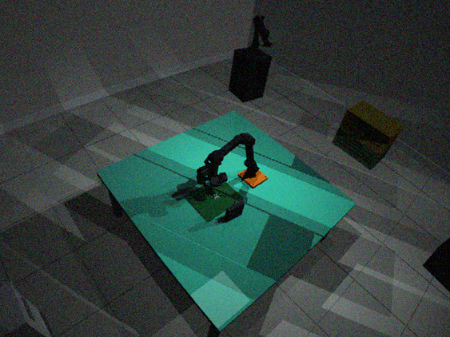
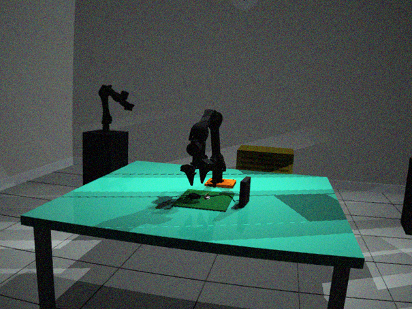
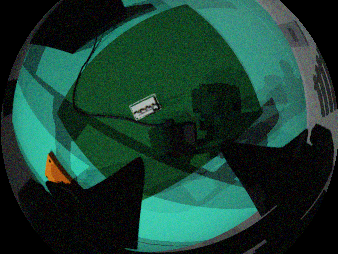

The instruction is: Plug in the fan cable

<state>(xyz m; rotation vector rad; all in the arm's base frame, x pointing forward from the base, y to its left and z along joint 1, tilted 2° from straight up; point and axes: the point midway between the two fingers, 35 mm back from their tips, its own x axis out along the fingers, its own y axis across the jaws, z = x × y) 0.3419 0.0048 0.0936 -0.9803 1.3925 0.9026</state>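
The claw [image 1: 210, 185] [image 2: 197, 184] [image 3: 184, 155] is spread and empty; the dark plug [image 3: 189, 134] seems to lie below, roughly between its fingertips — the white header [image 1: 216, 196] [image 2: 206, 196] [image 3: 145, 106] off to one side, its slot apparently unfilled.

— What's carrying everything?
— A teal table [image 1: 214, 294] [image 2: 148, 224], dark along its edge, on dark legs, with bands of light and shadow across the top.
— And what lies on it?
— A green board [image 1: 209, 214] [image 2: 218, 205] [image 3: 165, 55], flat.
— Anything near that board?
— An orange plate [image 1: 254, 183] [image 2: 229, 183] [image 3: 56, 172] beside it, under the arm's foot, and a dark upright block [image 1: 233, 211] [image 2: 244, 192] just beside another side.
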